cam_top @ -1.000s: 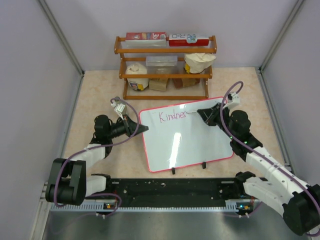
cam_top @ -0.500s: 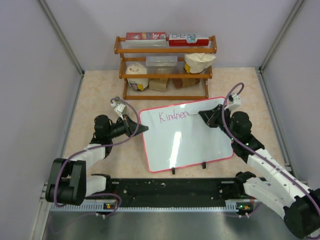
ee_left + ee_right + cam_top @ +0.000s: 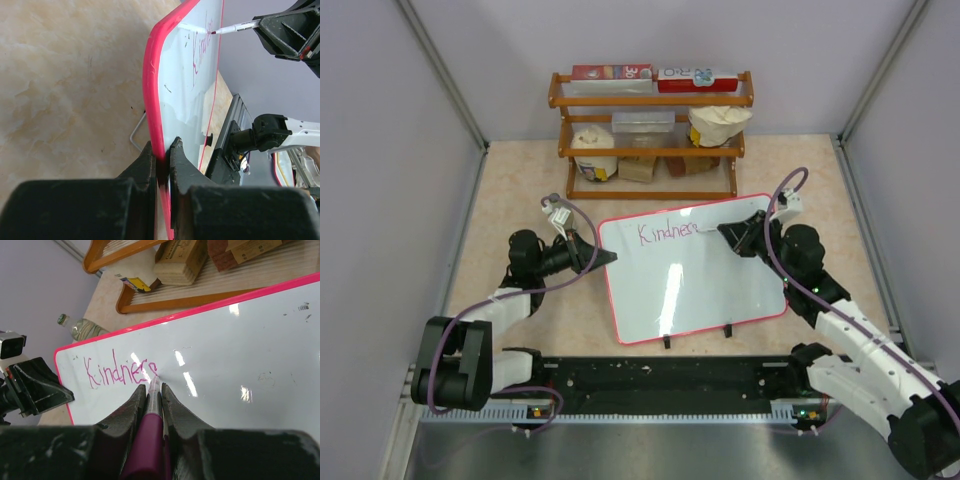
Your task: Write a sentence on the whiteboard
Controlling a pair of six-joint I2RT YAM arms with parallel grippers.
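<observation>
Writing the sentence (image 3: 120, 372) on the whiteboard (image 3: 720, 285)
The right gripper (image 3: 152, 386) is clamped on a pink marker (image 3: 149, 432), tip at the end of "Kindnes"; blank board lies rightward along the line. The left gripper (image 3: 161, 150) pinches the board's left frame.

Right wrist view: whiteboard (image 3: 240, 340) cut off at right, lower part hidden behind jaws; marker (image 3: 148, 437) body mostly hidden between jaws. Left wrist view: sentence (image 3: 199, 55) seen edge-on, unreadable. Top view: shelf (image 3: 650, 100) box labels too small to read; right arm (image 3: 860, 340) cut off at corner.
</observation>
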